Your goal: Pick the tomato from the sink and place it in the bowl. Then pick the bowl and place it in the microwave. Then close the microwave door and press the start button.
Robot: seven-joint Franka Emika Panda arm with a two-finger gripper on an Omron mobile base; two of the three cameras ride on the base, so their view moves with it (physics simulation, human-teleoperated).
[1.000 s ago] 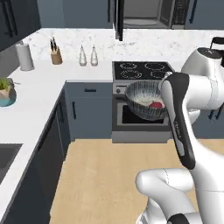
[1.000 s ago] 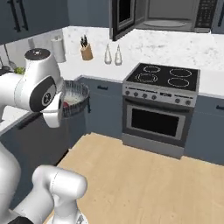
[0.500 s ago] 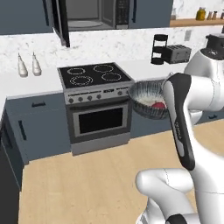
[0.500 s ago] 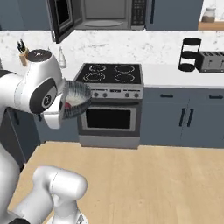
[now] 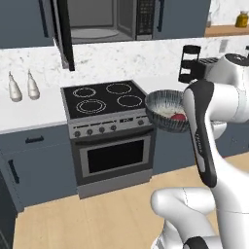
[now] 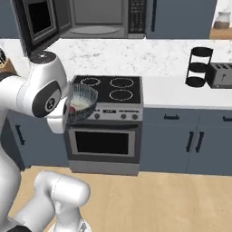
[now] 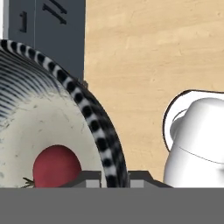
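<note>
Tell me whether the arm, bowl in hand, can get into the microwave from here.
No, the base must drive closer first. The microwave door stands swung open, baring the cavity of the microwave. The gripper pinches the rim of the bowl, tomato inside, beside the stove; it must lift well up.

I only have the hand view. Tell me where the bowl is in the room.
Observer: The bowl is held in the air in front of the stove's right end.
Operator: Confirm the grip for me.
Observer: In the hand view the gripper is shut on the bowl's rim, one finger inside, one outside; the tomato lies inside.
Operator: Report the microwave.
Observer: The microwave is above the stove, its microwave door swung open to the left.
</note>
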